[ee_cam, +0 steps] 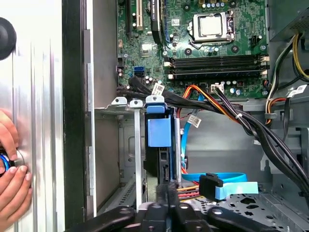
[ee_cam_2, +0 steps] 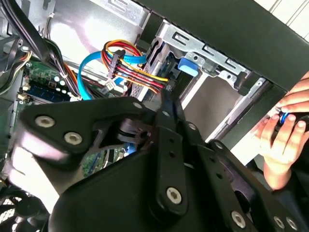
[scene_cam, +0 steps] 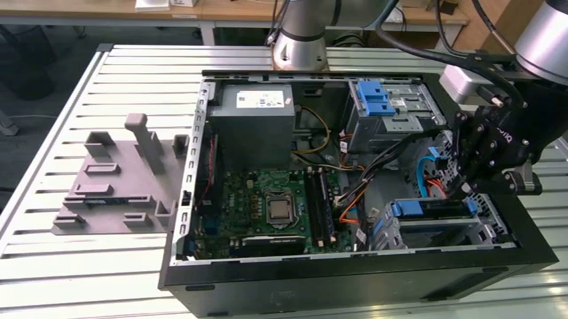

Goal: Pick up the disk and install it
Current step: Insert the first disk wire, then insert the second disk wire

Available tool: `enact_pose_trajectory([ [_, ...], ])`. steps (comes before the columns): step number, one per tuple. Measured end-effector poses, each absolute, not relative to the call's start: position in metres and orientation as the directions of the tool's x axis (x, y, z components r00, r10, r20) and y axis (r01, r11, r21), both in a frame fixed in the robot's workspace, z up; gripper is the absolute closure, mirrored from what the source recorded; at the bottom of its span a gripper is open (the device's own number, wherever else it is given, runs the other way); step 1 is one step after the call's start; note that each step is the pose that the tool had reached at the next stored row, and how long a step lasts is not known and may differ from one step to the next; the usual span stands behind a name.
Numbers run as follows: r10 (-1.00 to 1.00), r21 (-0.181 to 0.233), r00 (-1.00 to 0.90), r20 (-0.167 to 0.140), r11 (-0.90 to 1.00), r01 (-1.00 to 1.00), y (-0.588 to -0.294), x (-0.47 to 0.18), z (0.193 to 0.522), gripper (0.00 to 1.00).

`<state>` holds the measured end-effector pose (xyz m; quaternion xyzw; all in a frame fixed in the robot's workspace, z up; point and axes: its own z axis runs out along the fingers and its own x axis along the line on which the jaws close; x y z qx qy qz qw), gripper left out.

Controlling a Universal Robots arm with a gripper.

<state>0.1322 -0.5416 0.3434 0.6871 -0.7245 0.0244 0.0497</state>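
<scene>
The disk [ee_cam: 159, 133] stands on edge in the metal drive cage [ee_cam: 126, 145], centre of the first wrist view. Gripper [ee_cam: 167, 191] directly at its end, fingers nearly together, closing just above the drive's edge.

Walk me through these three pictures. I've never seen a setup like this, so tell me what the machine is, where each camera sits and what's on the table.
The machine is a robot arm with a black gripper at its end. The exterior view comes from a camera off the arm and looks down on a slatted metal table. On it lies an open computer case showing its green circuit board, and a grey plastic holder sits toward that view's left. The two wrist views come from cameras riding on the arm, looking past the gripper into the case. The disk, in its blue carrier, sits in a metal bay right by the gripper. A person's hand rests outside the case. The gripper's fingers are nearly closed.
</scene>
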Motion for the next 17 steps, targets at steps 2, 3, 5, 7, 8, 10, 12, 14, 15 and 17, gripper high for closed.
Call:
enact_pose_trajectory([
  [2,-0.993,0.033,-0.051,0.106,0.055,-0.998,-0.5416,0.1322,0.3435,0.89],
  [3,-0.993,0.033,-0.051,0.106,0.055,-0.998,-0.5416,0.1322,0.3435,0.89],
  [5,-0.993,0.033,-0.051,0.106,0.055,-0.998,-0.5416,0.1322,0.3435,0.89],
  [7,-0.993,0.033,-0.051,0.106,0.055,-0.998,-0.5416,0.1322,0.3436,0.89],
  [8,-0.993,0.033,-0.051,0.106,0.055,-0.998,-0.5416,0.1322,0.3436,0.89],
  [10,-0.993,0.033,-0.051,0.106,0.055,-0.998,-0.5416,0.1322,0.3436,0.89],
  [12,-0.993,0.033,-0.051,0.106,0.055,-0.998,-0.5416,0.1322,0.3436,0.89],
  [14,-0.993,0.033,-0.051,0.106,0.055,-0.998,-0.5416,0.1322,0.3436,0.89],
  [15,-0.993,0.033,-0.051,0.106,0.055,-0.998,-0.5416,0.1322,0.3436,0.89],
  [17,-0.993,0.032,-0.051,0.106,0.055,-0.998,-0.5416,0.1322,0.3436,0.89],
])
